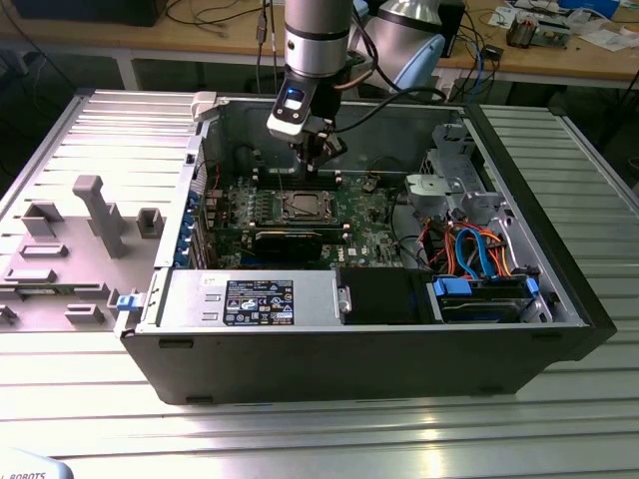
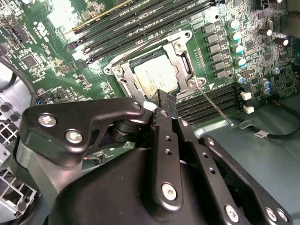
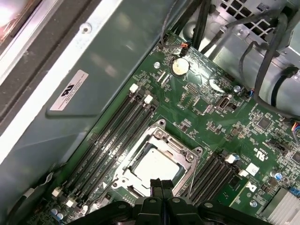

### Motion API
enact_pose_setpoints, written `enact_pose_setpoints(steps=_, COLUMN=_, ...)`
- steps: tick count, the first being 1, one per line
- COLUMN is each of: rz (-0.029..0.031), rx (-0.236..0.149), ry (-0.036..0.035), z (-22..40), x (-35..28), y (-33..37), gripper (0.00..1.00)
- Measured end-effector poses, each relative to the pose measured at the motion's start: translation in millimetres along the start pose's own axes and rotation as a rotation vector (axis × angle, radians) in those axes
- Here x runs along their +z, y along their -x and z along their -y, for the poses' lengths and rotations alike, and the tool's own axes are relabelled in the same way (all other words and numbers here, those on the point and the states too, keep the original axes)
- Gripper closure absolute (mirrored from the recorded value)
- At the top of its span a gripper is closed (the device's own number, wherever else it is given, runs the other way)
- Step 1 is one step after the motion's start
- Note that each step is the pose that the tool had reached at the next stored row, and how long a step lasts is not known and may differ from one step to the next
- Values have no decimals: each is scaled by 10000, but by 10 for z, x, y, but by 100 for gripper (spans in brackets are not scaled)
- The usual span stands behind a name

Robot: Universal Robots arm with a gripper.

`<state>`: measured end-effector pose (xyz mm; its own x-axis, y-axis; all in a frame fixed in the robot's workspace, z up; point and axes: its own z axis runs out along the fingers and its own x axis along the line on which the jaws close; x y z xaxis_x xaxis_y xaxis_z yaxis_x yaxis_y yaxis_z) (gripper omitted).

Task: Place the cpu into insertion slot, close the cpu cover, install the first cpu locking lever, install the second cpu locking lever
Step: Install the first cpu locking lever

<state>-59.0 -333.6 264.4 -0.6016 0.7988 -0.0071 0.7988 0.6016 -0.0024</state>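
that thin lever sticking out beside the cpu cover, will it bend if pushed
Probably springy: the lever is a thin wire rod, so it may bow before moving. Likely slippery, being bare shiny metal. One end sits at the cover corner, so it should swing rather than slide.

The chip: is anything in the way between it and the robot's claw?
Nothing visible is. The gripper hangs close over the chip, with open space between them. The metal cover only frames the chip's edges and leaves its top bare.
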Motion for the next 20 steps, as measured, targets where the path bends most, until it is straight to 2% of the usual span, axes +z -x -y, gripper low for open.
enact_pose_setpoints(steps=2, rz=5, rx=-151, ry=0, z=0, x=0, y=0, gripper=89)
enact_pose_setpoints(steps=3, rz=6, rx=-489, ry=0, z=0, x=-1, y=0, gripper=89)
enact_pose_setpoints(steps=5, rz=7, rx=-854, ry=3, z=0, x=-1, y=0, gripper=89)
enact_pose_setpoints(steps=6, rz=8, rx=-1279, ry=6, z=0, x=-1, y=0, gripper=89)
enact_pose_setpoints(steps=7, rz=9, rx=-1524, ry=8, z=0, x=-1, y=0, gripper=89)
enact_pose_setpoints(steps=14, rz=12, rx=-2957, ry=18, z=0, x=-1, y=0, gripper=89)
enact_pose_setpoints(steps=17, rz=14, rx=-3430, ry=22, z=0, x=-1, y=0, gripper=89)
enact_pose_setpoints(steps=20, rz=15, rx=-3654, ry=26, z=-1, x=-13, y=0, gripper=89)
